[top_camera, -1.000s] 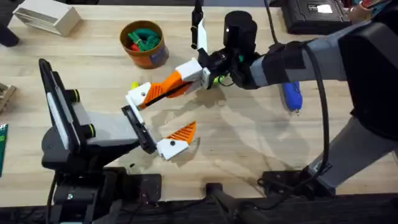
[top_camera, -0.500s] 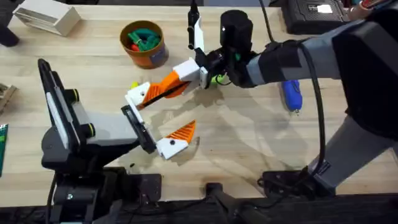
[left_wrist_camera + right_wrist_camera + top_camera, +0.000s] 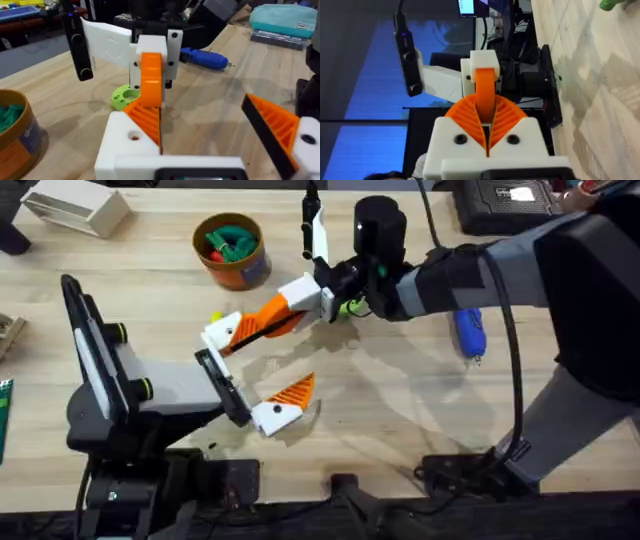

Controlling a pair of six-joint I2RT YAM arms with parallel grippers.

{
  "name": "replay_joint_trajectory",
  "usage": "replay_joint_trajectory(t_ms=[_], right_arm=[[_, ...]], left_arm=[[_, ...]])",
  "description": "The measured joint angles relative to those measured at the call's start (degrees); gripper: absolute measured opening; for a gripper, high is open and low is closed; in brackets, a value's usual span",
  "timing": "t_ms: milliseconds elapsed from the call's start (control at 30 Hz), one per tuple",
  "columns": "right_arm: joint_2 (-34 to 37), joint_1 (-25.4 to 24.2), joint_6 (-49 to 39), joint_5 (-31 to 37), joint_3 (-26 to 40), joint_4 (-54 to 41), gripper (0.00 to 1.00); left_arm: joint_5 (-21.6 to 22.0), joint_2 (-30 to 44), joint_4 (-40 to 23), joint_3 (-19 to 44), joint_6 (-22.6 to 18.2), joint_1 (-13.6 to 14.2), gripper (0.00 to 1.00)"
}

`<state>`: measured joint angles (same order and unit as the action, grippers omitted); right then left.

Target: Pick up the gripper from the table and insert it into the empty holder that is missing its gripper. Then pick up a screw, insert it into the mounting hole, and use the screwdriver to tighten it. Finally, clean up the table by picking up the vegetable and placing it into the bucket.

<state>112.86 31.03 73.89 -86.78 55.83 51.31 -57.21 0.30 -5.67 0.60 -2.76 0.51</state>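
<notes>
Jaws on my right arm are pinched narrow on the gripper tip, their ribbed orange pads pressed to both sides of it. My right arm reaches in from the right edge of the table to about its middle. From my right wrist, the tip runs straight out from between the pads.

Jaws on my left arm stand wide and hold nothing. The finger farther from the near edge is the holder, a white block. The tip's free end lies against its inner face, and my left wrist shows orange ribbing right at the white block. I cannot tell whether it is fully seated. My other left finger already carries its own orange pad.

The vegetable lies on the table just beside the holder, on the side toward the far edge. A green ring sits under my right wrist. The bucket stands near the far edge, with green and red toys inside. The screwdriver lies toward the right edge, well apart from both jaws.
</notes>
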Motion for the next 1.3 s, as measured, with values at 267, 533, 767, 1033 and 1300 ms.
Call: replay_joint_trajectory(t_ms=[267,533,767,1033,1300], right_arm=[[0.04,0.64,-0.18,-0.03,0.04,-0.06,0.86],[0.04,0.43,-0.75,-0.02,0.04,-0.07,0.872],[-4.28,-3.99,-3.45,0.14,0.04,-0.7,0.872],[-17.13,-14.24,-16.02,3.17,5.02,-25.76,0.874],[-24.71,-20.7,-56.06,25.68,18.27,-89.37,0.88]], left_arm=[[-0.44,0.01,-0.04,0.0,-0.02,0.0,0.985],[-0.44,0.0,-0.07,0.0,-0.02,0.0,0.985],[-0.44,0.01,-0.04,0.0,-0.02,0.0,0.985],[-0.44,0.01,-0.07,0.0,-0.02,0.0,0.985],[-0.46,0.01,-0.07,0.0,-0.02,0.0,0.985]])
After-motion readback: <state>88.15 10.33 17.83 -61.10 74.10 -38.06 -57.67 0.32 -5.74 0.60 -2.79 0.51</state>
